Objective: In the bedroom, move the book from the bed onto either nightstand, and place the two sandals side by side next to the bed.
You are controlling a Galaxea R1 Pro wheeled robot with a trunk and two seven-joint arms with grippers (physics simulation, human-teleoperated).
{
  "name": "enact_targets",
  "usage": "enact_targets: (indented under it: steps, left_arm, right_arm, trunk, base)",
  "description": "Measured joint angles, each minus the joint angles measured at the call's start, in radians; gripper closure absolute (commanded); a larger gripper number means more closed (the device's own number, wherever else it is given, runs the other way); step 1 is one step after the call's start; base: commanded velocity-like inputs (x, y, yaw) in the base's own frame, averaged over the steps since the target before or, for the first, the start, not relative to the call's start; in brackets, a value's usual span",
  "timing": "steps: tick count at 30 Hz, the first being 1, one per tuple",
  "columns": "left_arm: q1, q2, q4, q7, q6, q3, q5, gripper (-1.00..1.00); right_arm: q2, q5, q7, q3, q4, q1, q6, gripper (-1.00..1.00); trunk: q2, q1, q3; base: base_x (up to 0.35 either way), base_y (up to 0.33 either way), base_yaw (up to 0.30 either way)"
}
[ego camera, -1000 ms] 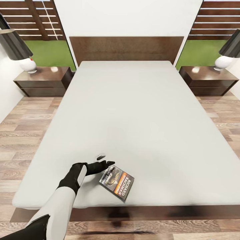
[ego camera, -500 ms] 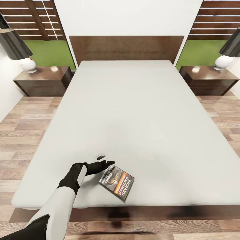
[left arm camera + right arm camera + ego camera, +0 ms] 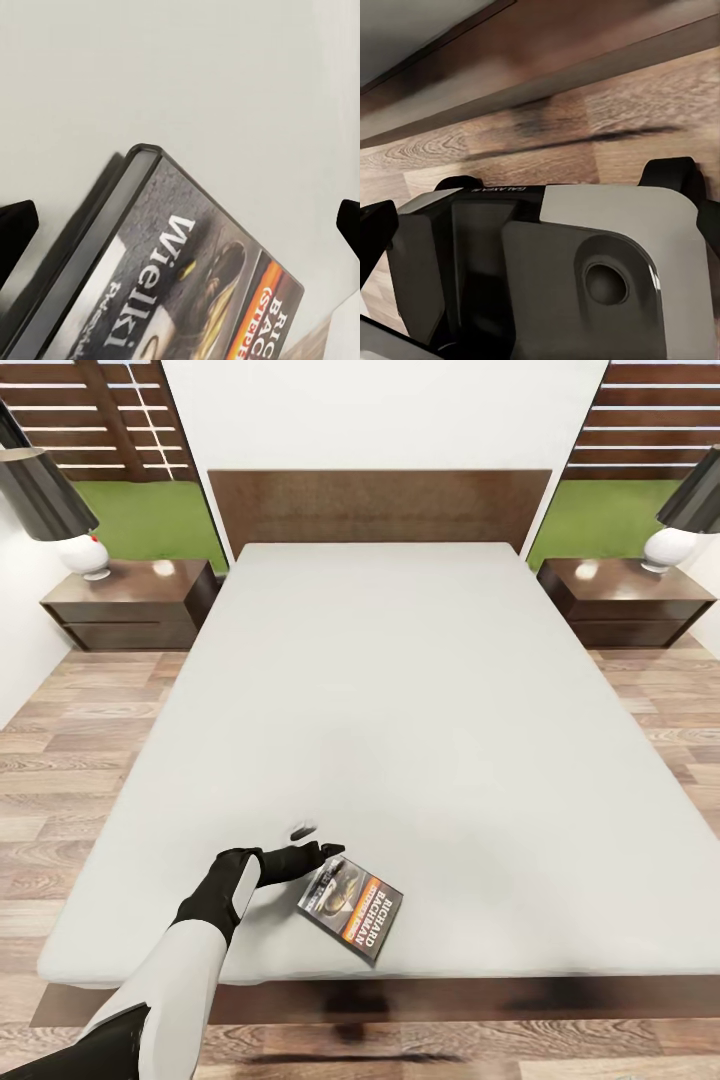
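— where's the left arm?
— stretched low over the foot end of the bed (image 3: 400, 690), left gripper (image 3: 312, 840) level, jaws wide apart just beside the book's (image 3: 351, 907) far corner. in the left wrist view the book (image 3: 187, 277) lies flat between the two fingertips (image 3: 15, 232), not gripped.
— and the right gripper (image 3: 540, 225)?
— its dark fingertips point down over the robot's base (image 3: 555, 270) and the floor (image 3: 652, 97); jaws spread.
— anything on the nightstands?
— a lamp (image 3: 60, 510) on the left nightstand (image 3: 130, 600), another on the right one (image 3: 625, 595).
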Motion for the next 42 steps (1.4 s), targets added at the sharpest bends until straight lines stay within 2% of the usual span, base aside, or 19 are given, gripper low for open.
enact_targets:
  steps: [42]
  left_arm:
    - [0.0, 0.0, 0.0, 0.0, 0.0, 0.0, 0.0, -1.0]
  right_arm:
    - [0.0, 0.0, 0.0, 0.001, 0.0, 0.0, 0.0, -1.0]
  trunk:
    - [0.0, 0.0, 0.0]
  base:
    - [0.0, 0.0, -0.046]
